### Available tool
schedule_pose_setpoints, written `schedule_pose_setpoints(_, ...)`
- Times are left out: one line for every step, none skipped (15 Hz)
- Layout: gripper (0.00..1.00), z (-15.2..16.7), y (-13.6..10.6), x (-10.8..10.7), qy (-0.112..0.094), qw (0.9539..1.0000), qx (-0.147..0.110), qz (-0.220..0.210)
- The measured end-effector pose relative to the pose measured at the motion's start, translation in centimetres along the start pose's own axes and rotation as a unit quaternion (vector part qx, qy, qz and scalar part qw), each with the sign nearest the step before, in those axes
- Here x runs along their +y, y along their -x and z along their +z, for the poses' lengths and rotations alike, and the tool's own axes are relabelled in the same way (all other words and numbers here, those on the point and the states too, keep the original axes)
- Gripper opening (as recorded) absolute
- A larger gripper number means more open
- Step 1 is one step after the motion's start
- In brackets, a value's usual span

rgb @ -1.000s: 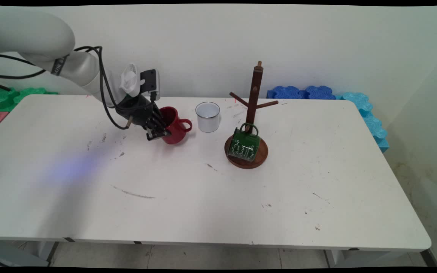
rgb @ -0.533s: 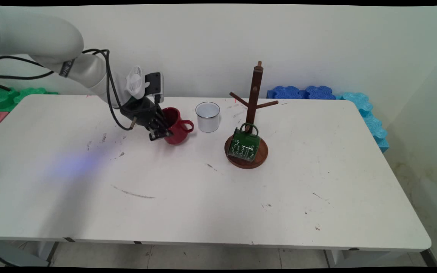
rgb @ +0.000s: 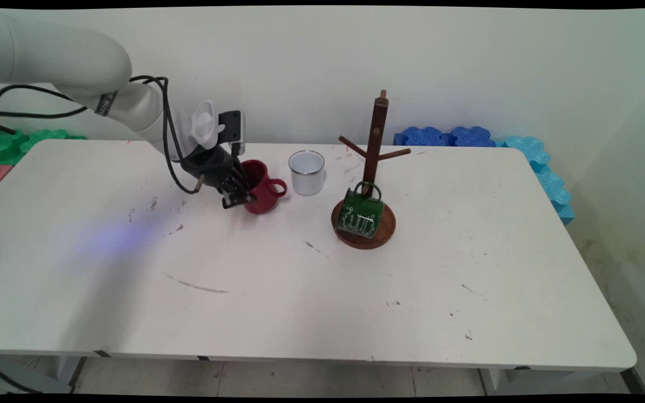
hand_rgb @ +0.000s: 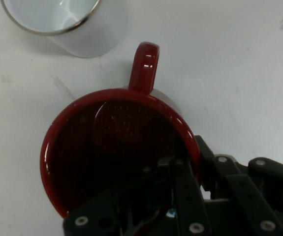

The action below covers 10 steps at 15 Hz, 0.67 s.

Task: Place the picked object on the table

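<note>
Where the pincer (rgb: pixel 242 197) grips its rim, red mug (rgb: pixel 260 187), handle away.

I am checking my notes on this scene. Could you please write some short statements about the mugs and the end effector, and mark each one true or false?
1. The end effector grips the red mug by its rim, one finger inside. True.
2. The green mug stands upright on the table. False: it hangs tilted from the wooden mug tree.
3. The white cup stands between the red mug and the mug tree. True.
4. The red mug's handle points toward the arm. False: it points away, toward the white cup.
</note>
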Motion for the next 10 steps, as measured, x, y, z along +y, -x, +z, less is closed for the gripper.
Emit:
schedule_pose_setpoints(0.0, 0.07, 0.0, -0.02, 0.0, 1.0, 0.0, 0.001)
schedule_pose_setpoints(0.0, 0.16, 0.04, -0.03, 0.0, 1.0, -0.001, 0.002)
schedule_pose_setpoints(1.0, 0.22, 0.06, -0.04, 0.001, 1.0, -0.001, 0.002)
schedule_pose_setpoints(1.0, 0.29, 0.07, -0.05, 0.001, 1.0, -0.001, 0.003)
schedule_pose_setpoints(1.0, 0.34, 0.12, -0.04, 0.001, 1.0, -0.002, 0.004)
schedule_pose_setpoints(1.0, 0.4, 0.14, -0.02, 0.001, 1.0, -0.002, 0.004)
schedule_pose_setpoints(1.0, 0.46, 0.15, -0.02, 0.002, 1.0, -0.002, 0.005)
schedule_pose_setpoints(1.0, 0.49, 0.16, -0.01, 0.002, 1.0, -0.002, 0.006)
schedule_pose_setpoints(1.0, 0.52, 0.18, 0.01, 0.002, 1.0, -0.002, 0.007)
schedule_pose_setpoints(1.0, 0.55, 0.17, 0.05, 0.002, 1.0, -0.002, 0.008)
